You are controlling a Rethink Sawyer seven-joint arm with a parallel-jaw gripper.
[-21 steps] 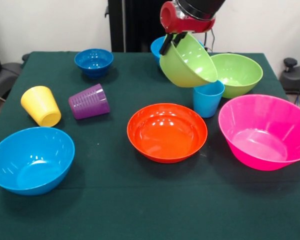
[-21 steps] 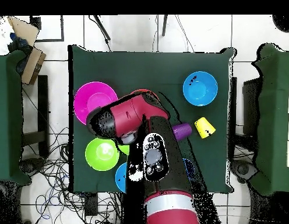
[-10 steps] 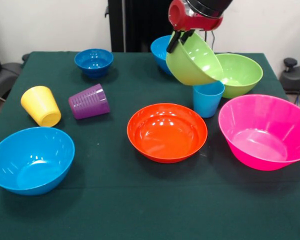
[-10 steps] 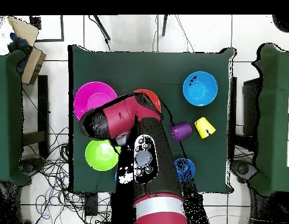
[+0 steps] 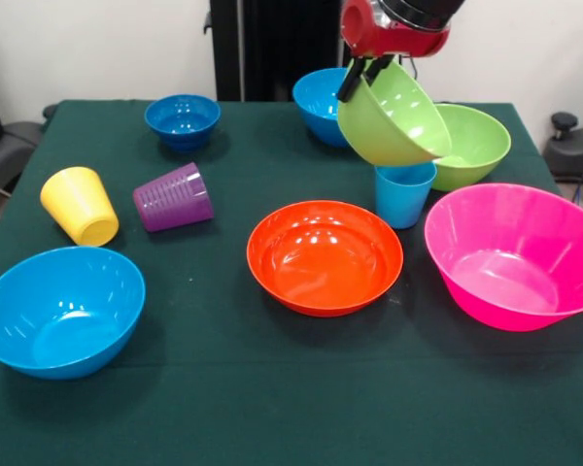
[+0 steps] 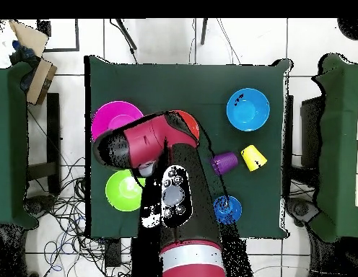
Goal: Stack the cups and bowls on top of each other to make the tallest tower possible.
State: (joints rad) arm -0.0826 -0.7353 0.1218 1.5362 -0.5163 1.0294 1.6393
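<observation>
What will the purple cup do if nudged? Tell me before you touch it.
The purple cup lies on its side on the cloth, so it would probably roll, curving since it tapers. It looks like thin, translucent plastic, so it is likely light and would skid easily. Its ribs may give some grip. The yellow cup close beside it might get bumped.

We see: green table (image 5: 272,388) | on it: six bowls, blue cup (image 5: 404,192) upright, yellow cup (image 5: 79,205) and purple cup (image 5: 173,197) tipped over

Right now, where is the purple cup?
In the front view, the purple cup lies on its side at the table's left, just right of the yellow cup and left of the orange bowl.
</observation>
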